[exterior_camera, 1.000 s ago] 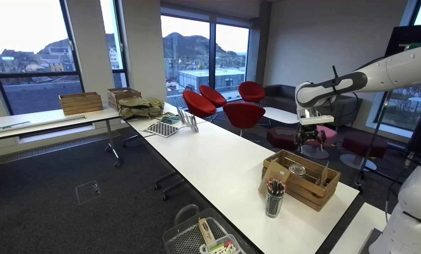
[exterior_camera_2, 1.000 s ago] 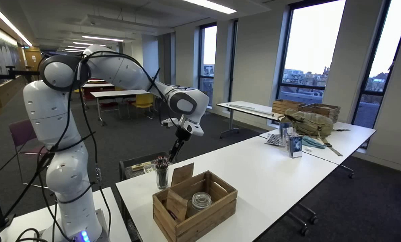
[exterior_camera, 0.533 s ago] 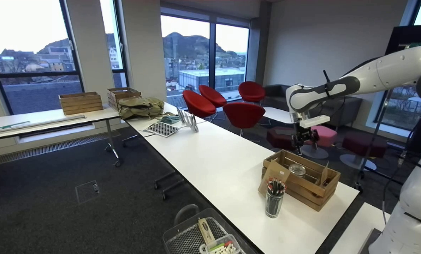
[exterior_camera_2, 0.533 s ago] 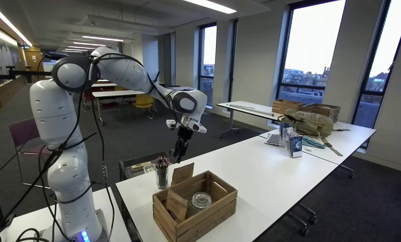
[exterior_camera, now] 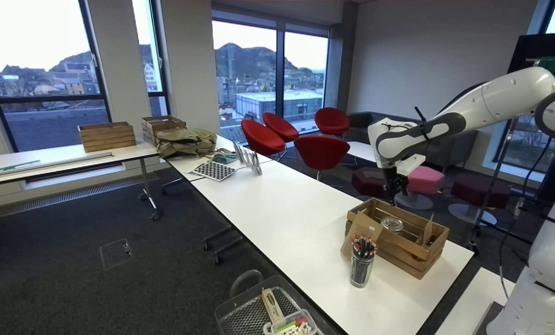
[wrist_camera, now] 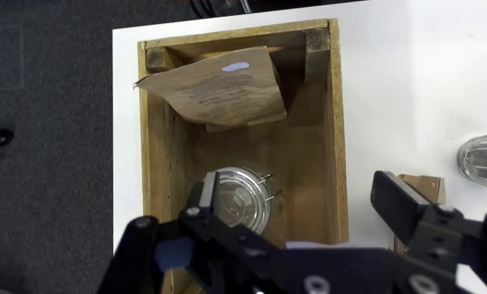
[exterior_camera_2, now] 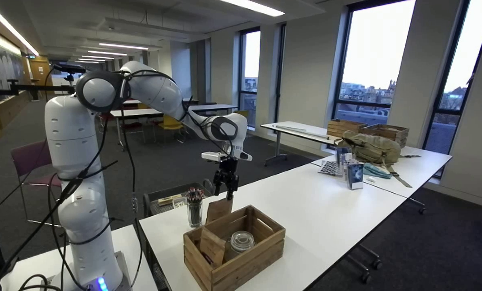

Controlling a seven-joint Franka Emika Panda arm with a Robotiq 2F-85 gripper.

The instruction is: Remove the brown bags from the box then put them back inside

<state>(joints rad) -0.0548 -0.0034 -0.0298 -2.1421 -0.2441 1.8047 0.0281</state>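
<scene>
Brown bags (exterior_camera_2: 212, 245), two of them, are near the gripper (wrist_camera: 298, 185), which hangs with its fingers (wrist_camera: 398, 200) spread well apart. One bag (exterior_camera_2: 220, 211) stands on the white table (wrist_camera: 390, 102), just beside the box (wrist_camera: 339, 134); at the right of the wrist view a finger partly covers it, and a strip of tabletop shows between it and the box's rim. Near the middle of an exterior view a fingertip (exterior_camera_2: 229, 196) overlaps this bag's top edge; I cannot tell whether they touch. The second bag (wrist_camera: 227, 92) stands aslant inside the box, across its upper end in the wrist view, with print and a pale label on its face. Below it in that view, also in the box, is a glass jar (wrist_camera: 247, 198) with a wire clip, partly behind the finger at the left of the picture. At the right edge is a drinking glass (wrist_camera: 486, 161), which in both exterior views holds dark pencils (exterior_camera_2: 194, 195) with red ends. Farther out, at the bottom of an exterior view, is a mesh tray (exterior_camera: 242, 318). Toward the upper left of that frame are a checkered board (exterior_camera: 214, 170), an olive backpack (exterior_camera: 186, 142) and wooden crates (exterior_camera: 107, 137); red chairs (exterior_camera: 321, 153) stand at the upper middle.
</scene>
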